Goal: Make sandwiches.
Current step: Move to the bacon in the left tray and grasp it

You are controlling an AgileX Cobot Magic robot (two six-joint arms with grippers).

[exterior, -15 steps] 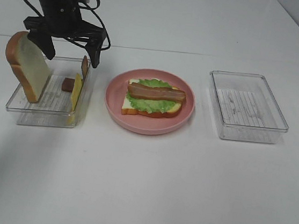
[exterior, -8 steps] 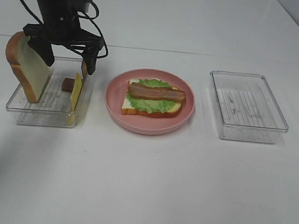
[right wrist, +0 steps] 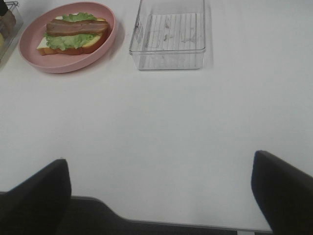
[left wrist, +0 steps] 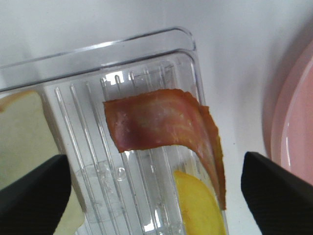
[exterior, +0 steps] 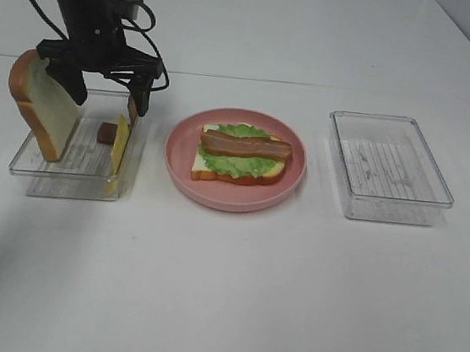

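Observation:
The open sandwich [exterior: 239, 154] lies on the pink plate [exterior: 230, 203]: white bread, green lettuce and a reddish-brown meat strip on top. My left gripper [exterior: 104, 91] hangs open over the left clear container [exterior: 64, 187]. In that box a bread slice [exterior: 43, 107] leans against the left wall, and a yellow cheese square [exterior: 120, 142] stands near the right wall. The left wrist view shows a curled meat strip [left wrist: 159, 122] between my open left gripper [left wrist: 154, 156], untouched, with the cheese [left wrist: 198, 208] beside it. My right gripper [right wrist: 159, 159] is open over bare table, far from the sandwich [right wrist: 73, 32].
An empty clear container [exterior: 388, 212] stands right of the plate and also shows in the right wrist view as the empty container [right wrist: 168, 34]. A small brown piece [exterior: 106, 132] lies on the left container's floor. The table is white.
My left gripper has come down a little toward the left container and its fingers stand slightly closer together. The food and the right gripper have not moved.

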